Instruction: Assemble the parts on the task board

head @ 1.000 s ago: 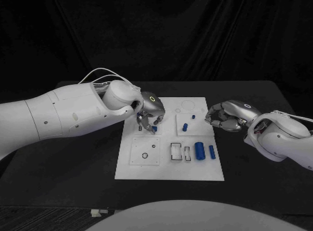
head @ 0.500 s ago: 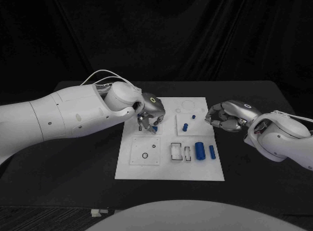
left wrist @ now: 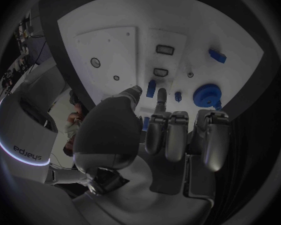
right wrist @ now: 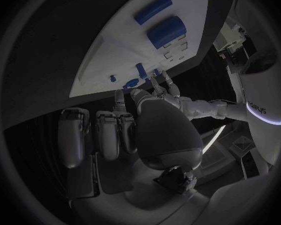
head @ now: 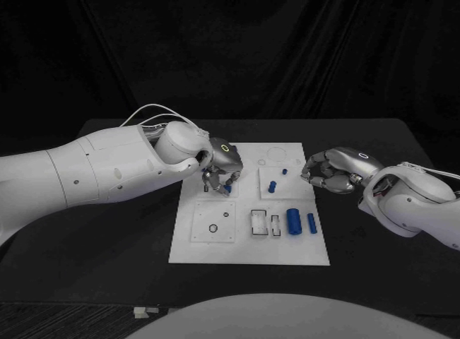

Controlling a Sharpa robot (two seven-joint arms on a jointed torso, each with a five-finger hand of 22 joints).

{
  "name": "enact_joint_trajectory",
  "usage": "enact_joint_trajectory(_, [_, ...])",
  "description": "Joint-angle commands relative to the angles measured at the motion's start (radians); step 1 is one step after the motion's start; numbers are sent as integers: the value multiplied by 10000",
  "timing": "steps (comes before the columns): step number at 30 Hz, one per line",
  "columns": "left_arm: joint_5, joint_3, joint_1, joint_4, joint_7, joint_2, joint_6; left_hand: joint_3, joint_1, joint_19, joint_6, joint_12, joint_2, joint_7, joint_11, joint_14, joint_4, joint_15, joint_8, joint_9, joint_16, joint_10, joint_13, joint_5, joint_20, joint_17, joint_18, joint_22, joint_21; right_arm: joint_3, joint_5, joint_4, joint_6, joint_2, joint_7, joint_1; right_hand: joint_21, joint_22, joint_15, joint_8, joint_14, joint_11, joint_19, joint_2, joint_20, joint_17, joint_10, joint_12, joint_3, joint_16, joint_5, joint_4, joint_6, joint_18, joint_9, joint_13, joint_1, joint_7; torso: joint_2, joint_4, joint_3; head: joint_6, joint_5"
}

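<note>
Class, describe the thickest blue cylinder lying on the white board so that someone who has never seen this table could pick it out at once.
Start at the white rectangular task board in the middle of the black table, then go to its near right part. There, a thick blue cylinder lies between a small rectangular slot and a slimmer blue rod; it is the fattest blue piece.

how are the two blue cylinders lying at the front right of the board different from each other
The left cylinder is thick and stubby; the right cylinder beside it is slim, more like a pin. The right one lies nearer the task board's right edge. Both are blue, lie flat, point the same way, and neither hand touches them.
</note>
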Motion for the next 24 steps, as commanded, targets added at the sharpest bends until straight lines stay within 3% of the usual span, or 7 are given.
enact_joint_trajectory(1, [-23,6,-29,-23,52,38,206,40,95,757,-1,35,28,82,55,1039,-4,94,-40,19,26,1044,2634,62,92,2634,38,2498,-60,5,-22,8,65,0,-87,-21,-30,2361,50,-69,1038,64,681,-79,85,2634,1029,25,37,26,54,11,77,-112,-13,2635,31,1,1,1,2,-2,-3])
enact_joint_trajectory(17, [-23,7,-88,-197,-13,123,369,300,364,667,77,35,143,20,26,1039,-291,82,-124,123,26,1044,2634,543,107,2634,67,2459,-161,5,-22,10,93,-10,-123,-21,-49,2354,49,-70,1038,63,671,-85,84,2634,1029,25,49,26,100,14,81,-107,-15,2635,41,0,-1,3,-2,-2,-3])
enact_joint_trajectory(24, [-23,7,-112,-227,-14,136,376,397,407,661,59,35,180,-2,7,1039,-342,69,-160,135,26,1044,2634,605,103,2634,69,2457,-168,5,-16,27,124,-6,-151,-21,-72,2346,48,-69,1038,63,660,-84,84,2634,1029,25,54,26,111,14,85,-101,-15,2635,45,0,6,0,-5,-2,6])
